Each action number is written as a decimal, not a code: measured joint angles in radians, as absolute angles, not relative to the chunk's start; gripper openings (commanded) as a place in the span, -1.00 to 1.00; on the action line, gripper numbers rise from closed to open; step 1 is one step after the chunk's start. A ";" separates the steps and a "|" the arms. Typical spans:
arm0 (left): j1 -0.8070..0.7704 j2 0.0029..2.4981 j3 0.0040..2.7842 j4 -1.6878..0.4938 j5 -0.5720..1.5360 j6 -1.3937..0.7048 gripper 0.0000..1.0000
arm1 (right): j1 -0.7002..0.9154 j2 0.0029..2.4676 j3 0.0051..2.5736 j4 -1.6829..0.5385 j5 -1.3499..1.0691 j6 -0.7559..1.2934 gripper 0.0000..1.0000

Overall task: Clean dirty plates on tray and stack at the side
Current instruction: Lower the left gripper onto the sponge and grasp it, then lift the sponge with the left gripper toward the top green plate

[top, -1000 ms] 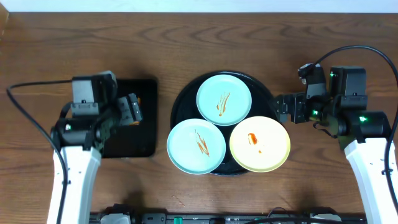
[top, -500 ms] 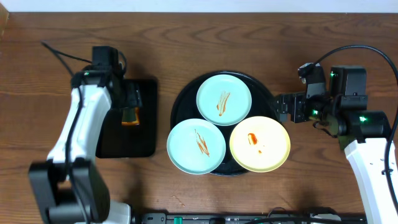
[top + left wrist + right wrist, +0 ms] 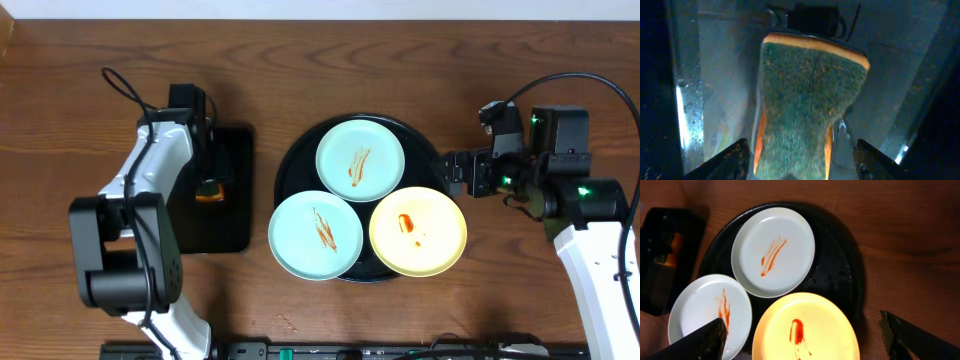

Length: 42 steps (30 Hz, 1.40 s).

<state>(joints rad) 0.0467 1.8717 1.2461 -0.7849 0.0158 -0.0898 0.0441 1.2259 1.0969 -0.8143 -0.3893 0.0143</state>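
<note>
Plates (image 3: 360, 158) on tray (image 3: 295, 165) | beside right hand (image 3: 450, 176) | left hand (image 3: 206, 178) well apart

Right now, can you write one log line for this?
left jaws: open, either side of green-topped orange sponge | right jaws: open, empty | three sauce-streaked round plates: on glossy round black tray

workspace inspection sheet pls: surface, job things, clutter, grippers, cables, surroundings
surface: brown wood-grain table, nothing spilled that I can see
job's things: round black tray holds three sauce-streaked plates: far mint plate, near mint plate, yellow plate; none stacked
job's things too: rectangular black tray with an orange-green sponge on it
clutter: none in view
grippers: left gripper open, jaws either side of the sponge, not gripping; right gripper open, empty, beside the round tray's right rim
cables: black cable loops by the left arm; second black cable arches over the right arm
surroundings: white strip beyond the far table edge
</note>
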 measured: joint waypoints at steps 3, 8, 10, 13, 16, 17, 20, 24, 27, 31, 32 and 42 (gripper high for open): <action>0.051 1.884 1.246 -0.775 0.015 -0.086 0.23 | 0.044 1.226 1.097 -0.814 -0.389 0.014 0.92; 0.056 1.884 1.246 -0.766 0.015 -0.081 0.11 | 0.044 1.226 1.097 -0.815 -0.389 0.014 0.91; 0.056 1.884 1.246 -0.765 0.015 -0.081 0.10 | 0.044 1.226 1.097 -0.815 -0.390 0.014 0.91; 0.056 1.884 1.243 -0.757 0.015 -0.081 0.04 | 0.044 1.226 1.097 -0.815 -0.389 0.014 0.91; 0.056 1.884 1.226 -0.743 0.015 -0.083 -0.11 | 0.044 1.226 1.097 -0.815 -0.389 0.014 0.91; 0.056 1.884 1.219 -0.739 0.015 -0.083 -0.20 | 0.044 1.226 1.097 -0.815 -0.390 0.014 0.90; 0.056 1.884 1.211 -0.733 0.015 -0.082 -0.42 | 0.044 1.226 1.097 -0.815 -0.390 0.014 0.90; 0.056 1.884 1.210 -0.726 0.015 -0.083 -0.80 | 0.044 1.226 1.097 -0.815 -0.390 0.014 0.85; 0.056 1.884 1.210 -0.725 0.015 -0.085 -0.85 | 0.044 1.226 1.097 -0.814 -0.389 0.014 0.78; 0.056 1.884 1.210 -0.729 0.016 -0.093 -0.85 | 0.044 1.226 1.097 -0.789 -0.390 0.012 0.62; 0.056 1.883 1.210 -0.733 0.017 -0.097 -0.85 | 0.044 1.226 1.097 -0.776 -0.390 0.012 0.60; 0.056 1.769 1.210 -0.797 0.084 -0.105 -0.85 | 0.097 1.275 1.116 -0.664 -0.388 0.010 0.61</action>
<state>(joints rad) 0.0563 1.7691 1.2102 -0.7967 0.0841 -0.1051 0.0975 1.2747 1.1164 -0.6636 -0.3878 0.0105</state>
